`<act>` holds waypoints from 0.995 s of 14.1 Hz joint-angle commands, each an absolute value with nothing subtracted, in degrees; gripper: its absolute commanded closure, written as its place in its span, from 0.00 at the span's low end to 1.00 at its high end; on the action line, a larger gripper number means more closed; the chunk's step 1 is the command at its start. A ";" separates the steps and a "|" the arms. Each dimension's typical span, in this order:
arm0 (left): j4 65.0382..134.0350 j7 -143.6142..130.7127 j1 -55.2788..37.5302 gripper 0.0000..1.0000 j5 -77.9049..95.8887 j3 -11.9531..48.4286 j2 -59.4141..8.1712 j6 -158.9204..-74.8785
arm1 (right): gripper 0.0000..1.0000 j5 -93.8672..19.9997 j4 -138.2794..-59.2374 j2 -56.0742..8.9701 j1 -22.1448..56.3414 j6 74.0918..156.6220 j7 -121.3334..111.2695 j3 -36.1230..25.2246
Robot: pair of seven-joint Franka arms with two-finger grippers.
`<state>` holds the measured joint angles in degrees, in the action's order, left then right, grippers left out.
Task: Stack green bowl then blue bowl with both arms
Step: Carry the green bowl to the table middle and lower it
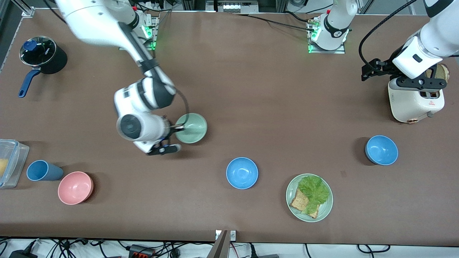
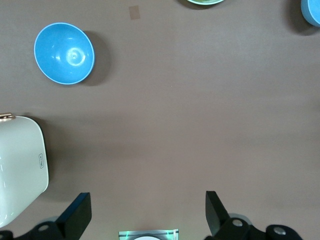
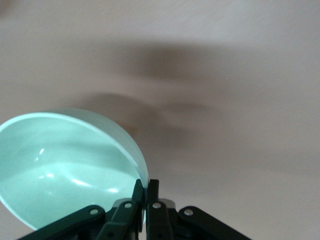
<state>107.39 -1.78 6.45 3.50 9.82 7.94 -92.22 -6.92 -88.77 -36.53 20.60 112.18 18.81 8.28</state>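
My right gripper is shut on the rim of the pale green bowl, one finger inside and one outside. In the right wrist view the gripper pinches the tilted green bowl, which seems raised a little off the table. One blue bowl sits mid-table nearer the front camera. The second blue bowl sits toward the left arm's end and also shows in the left wrist view. My left gripper hangs open and empty over the toaster; its fingers stand wide apart.
A cream toaster stands at the left arm's end. A green plate with lettuce and bread lies near the front edge. A pink bowl, a blue cup, a clear container and a lidded pot are at the right arm's end.
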 commanded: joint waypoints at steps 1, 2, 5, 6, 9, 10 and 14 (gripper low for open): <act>106.61 -0.97 7.21 0.00 5.54 9.84 7.82 -91.23 | 1.00 -7.64 -88.59 -37.52 24.86 113.54 26.17 7.91; 106.61 -1.23 7.21 0.00 5.54 9.84 7.82 -91.23 | 1.00 -7.65 -88.59 -37.79 27.48 115.12 29.15 7.91; 106.70 -0.79 7.73 0.00 5.54 9.84 7.82 -90.18 | 1.00 -7.38 -88.24 -39.63 31.28 119.17 34.88 7.82; 106.70 -0.70 7.91 0.00 5.54 9.84 7.74 -90.09 | 1.00 -7.56 -88.24 -40.25 31.90 120.83 36.02 7.82; 106.70 -0.62 8.52 0.00 5.54 9.84 7.21 -90.09 | 1.00 -7.56 -88.24 -41.13 34.71 122.61 38.49 7.82; 106.70 -0.70 8.79 0.00 5.54 9.84 7.03 -90.09 | 1.00 -7.56 -88.24 -41.05 34.89 122.52 38.58 7.82; 106.79 0.17 11.69 0.00 5.19 9.76 5.19 -90.79 | 0.00 -6.68 -83.34 -37.64 33.32 115.52 39.37 7.30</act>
<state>107.40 -1.60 9.89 3.50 9.74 6.62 -90.91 -6.90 -86.40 -40.65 34.24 120.95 38.27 7.64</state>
